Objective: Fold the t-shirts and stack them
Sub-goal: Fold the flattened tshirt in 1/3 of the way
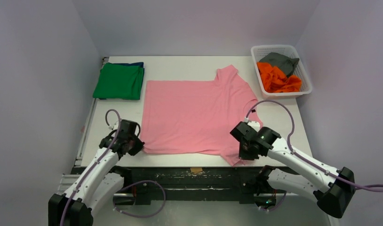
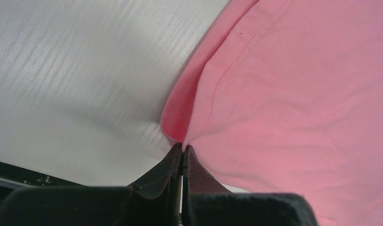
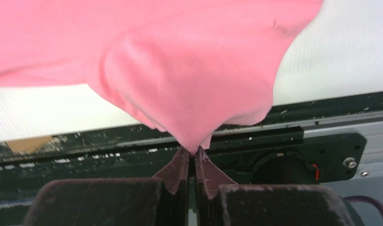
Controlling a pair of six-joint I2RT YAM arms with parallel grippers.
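A light pink t-shirt point(image 1: 194, 113) lies spread flat in the middle of the white table point(image 1: 189, 62), its sleeves to the right. My left gripper point(image 1: 139, 148) is shut on the shirt's near left corner; in the left wrist view the fingertips point(image 2: 182, 147) pinch a fold of pink cloth point(image 2: 298, 94). My right gripper point(image 1: 241, 156) is shut on the near right sleeve at the table's front edge. The right wrist view shows the pink cloth point(image 3: 180, 70) pulled into a peak between the closed jaws point(image 3: 195, 150).
A folded green t-shirt point(image 1: 119, 81) lies at the back left on a dark blue one point(image 1: 133, 64). At the back right a white mesh basket point(image 1: 274, 48) holds an orange shirt point(image 1: 276, 77) and a grey one point(image 1: 280, 61). A dark rail point(image 3: 321, 117) runs along the front edge.
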